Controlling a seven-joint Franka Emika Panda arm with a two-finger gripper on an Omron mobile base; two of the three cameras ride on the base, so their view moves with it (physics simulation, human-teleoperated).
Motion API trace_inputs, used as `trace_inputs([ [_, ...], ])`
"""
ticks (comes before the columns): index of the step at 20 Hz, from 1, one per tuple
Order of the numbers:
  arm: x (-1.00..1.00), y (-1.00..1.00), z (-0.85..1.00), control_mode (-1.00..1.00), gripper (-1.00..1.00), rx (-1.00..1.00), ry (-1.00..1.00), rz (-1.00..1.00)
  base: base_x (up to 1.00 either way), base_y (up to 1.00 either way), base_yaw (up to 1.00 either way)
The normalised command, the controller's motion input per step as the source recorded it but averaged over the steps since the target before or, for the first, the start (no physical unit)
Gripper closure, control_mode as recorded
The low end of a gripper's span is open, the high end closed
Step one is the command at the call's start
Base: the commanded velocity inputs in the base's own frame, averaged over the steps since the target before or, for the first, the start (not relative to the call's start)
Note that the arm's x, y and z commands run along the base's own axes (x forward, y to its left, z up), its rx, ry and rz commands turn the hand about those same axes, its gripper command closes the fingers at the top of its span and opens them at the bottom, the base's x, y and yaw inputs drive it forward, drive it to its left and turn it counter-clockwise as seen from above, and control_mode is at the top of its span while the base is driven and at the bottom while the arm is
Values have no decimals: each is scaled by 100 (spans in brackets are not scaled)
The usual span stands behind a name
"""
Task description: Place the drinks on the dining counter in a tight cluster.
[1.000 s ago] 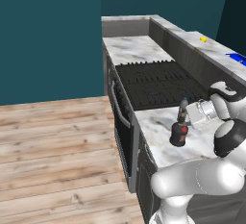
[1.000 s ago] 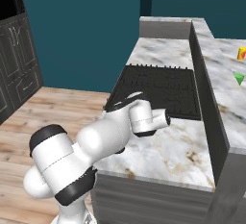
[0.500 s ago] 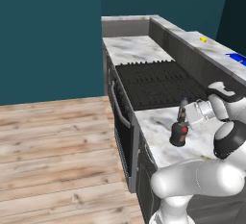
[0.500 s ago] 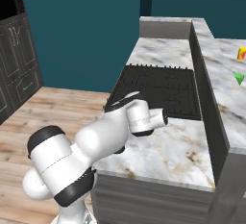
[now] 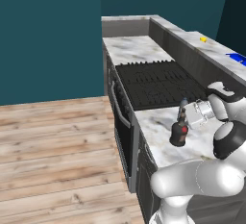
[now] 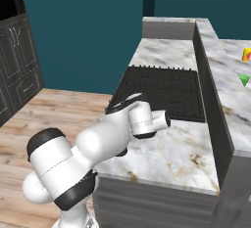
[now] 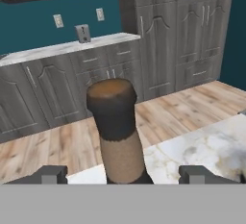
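A squat dark brown bottle with a thin neck stands on the marble worktop just in front of the black stove. My gripper reaches sideways at the height of its neck. In the hand view the capped neck rises between my two fingertips. They stand wide on either side without touching it, so the gripper is open. The dining counter runs along the raised ledge behind the stove.
On the dining counter sit a green cup and a yellow-orange cup. A small yellow thing and a blue thing also lie there. Its grey ledge wall rises right behind the worktop. Wooden floor lies to the left.
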Motion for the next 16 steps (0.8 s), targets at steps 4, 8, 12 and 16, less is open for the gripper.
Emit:
trace_inputs([
  [4,0,0,0,-100,100,0,0,0,0,0,0],
  [8,0,0,0,-100,100,0,0,0,0,0,0],
  [12,-2,0,7,-100,100,0,0,0,0,0,0],
  [16,-5,0,76,-100,100,0,0,0,0,0,0],
])
